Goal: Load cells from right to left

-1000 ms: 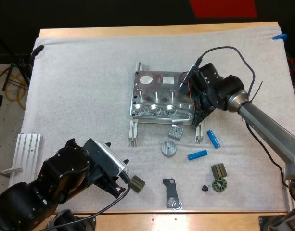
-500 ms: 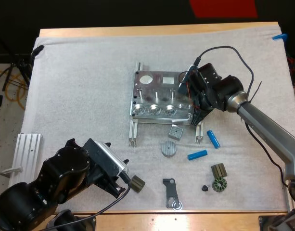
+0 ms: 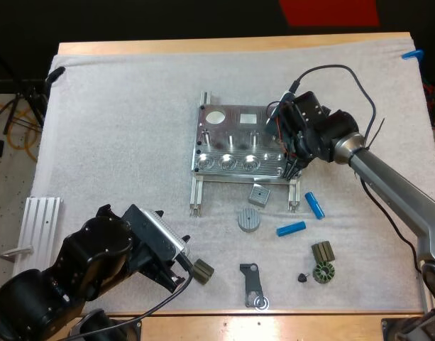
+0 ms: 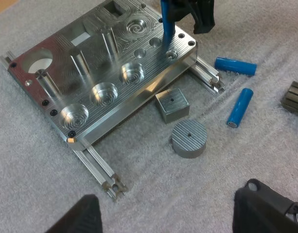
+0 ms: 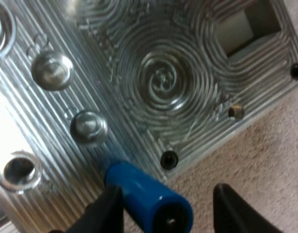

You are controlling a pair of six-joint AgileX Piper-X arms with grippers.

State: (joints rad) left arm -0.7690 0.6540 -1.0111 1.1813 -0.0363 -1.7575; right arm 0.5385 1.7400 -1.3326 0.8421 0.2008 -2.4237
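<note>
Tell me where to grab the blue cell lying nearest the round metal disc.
Take the blue cell at mid-length, coming from straight above and pinching across its round sides. It lies flat on the mat, slanted, with bare mat along both long sides; the disc sits off one end.

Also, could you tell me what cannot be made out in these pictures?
- Lower end of the blue cell: the right gripper covers it in the high view, and the cell's own body hides it in the right wrist view, so whether it has entered a hole in the fixture is unclear.
</note>
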